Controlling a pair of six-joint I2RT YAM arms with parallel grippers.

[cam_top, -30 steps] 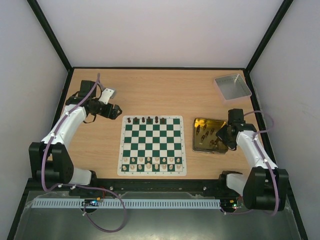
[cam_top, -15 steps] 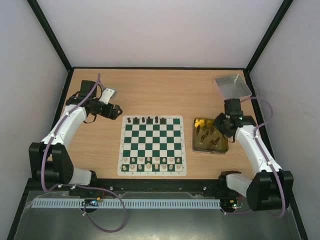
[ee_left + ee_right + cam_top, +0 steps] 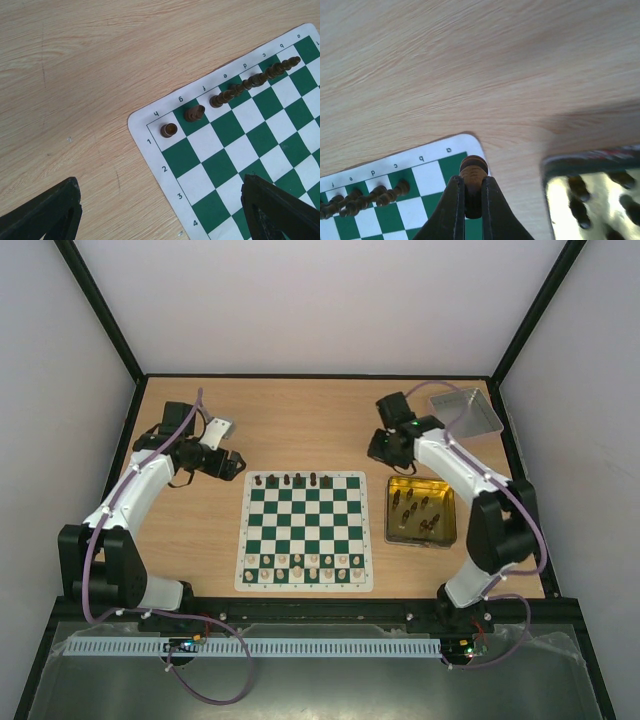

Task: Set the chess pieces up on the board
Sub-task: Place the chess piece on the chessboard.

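My right gripper (image 3: pixel 385 447) (image 3: pixel 472 187) is shut on a dark brown chess piece (image 3: pixel 473 172), held above the far right corner of the green-and-white board (image 3: pixel 245 530) (image 3: pixel 422 167). Several dark chess pieces (image 3: pixel 292 480) (image 3: pixel 380 195) stand along the board's far row, including a rook (image 3: pixel 169 130) and a knight (image 3: pixel 194 113) at its left end. More dark pieces (image 3: pixel 415 508) lie in the gold tin (image 3: pixel 389 530). My left gripper (image 3: pixel 235 462) (image 3: pixel 160 220) hangs open and holds nothing, just off the board's far left corner (image 3: pixel 150 120).
Pale cream pieces (image 3: pixel 305 565) fill the board's two near rows. A grey tray (image 3: pixel 466 412) sits at the back right, behind my right arm. The gold tin's rim (image 3: pixel 585 160) lies just right of the held piece.
My right arm has swung from over the gold tin to the back and left, carrying the dark piece to the board's far right corner. The left arm has not moved.
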